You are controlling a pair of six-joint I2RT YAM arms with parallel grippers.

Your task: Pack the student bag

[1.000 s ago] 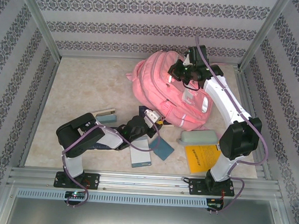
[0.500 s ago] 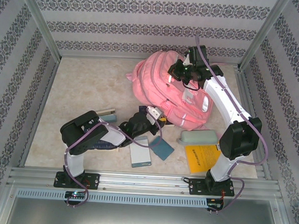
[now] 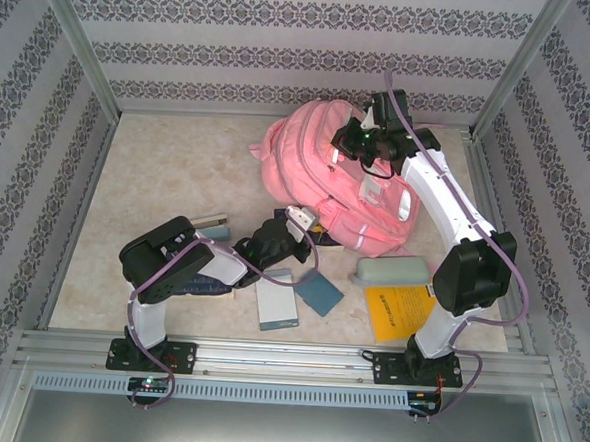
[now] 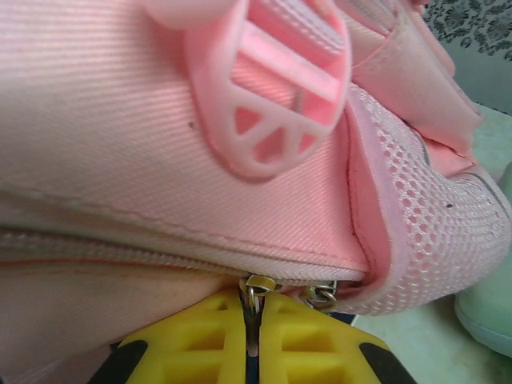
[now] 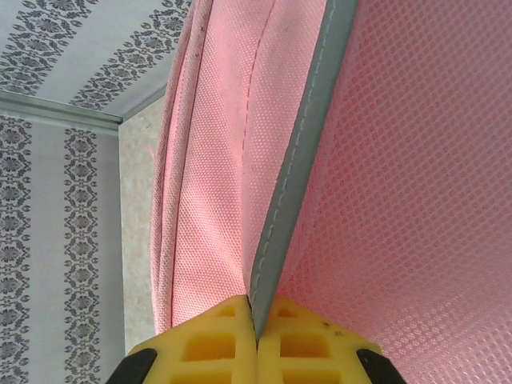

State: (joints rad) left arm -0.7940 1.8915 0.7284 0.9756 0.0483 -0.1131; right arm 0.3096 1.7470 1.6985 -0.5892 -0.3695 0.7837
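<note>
Unzipping looks in hand: student bag (image 3: pixel 318 172) lies toward one o'clock on the tabletop (image 3: pixel 158 173), left claw (image 4: pixel 253 324) clamped on its zipper pull (image 4: pixel 254 290) at the bag's six o'clock edge, right claw (image 5: pixel 256 318) pinching grey trim (image 5: pixel 300 160). Next: drag the pull steadily.

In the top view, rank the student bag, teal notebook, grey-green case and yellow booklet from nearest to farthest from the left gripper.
1. student bag: touching the left gripper at the bag's near edge.
2. teal notebook: just in front of the gripper, slightly right.
3. grey-green case: farther right.
4. yellow booklet: right again, toward the table's front edge.
</note>
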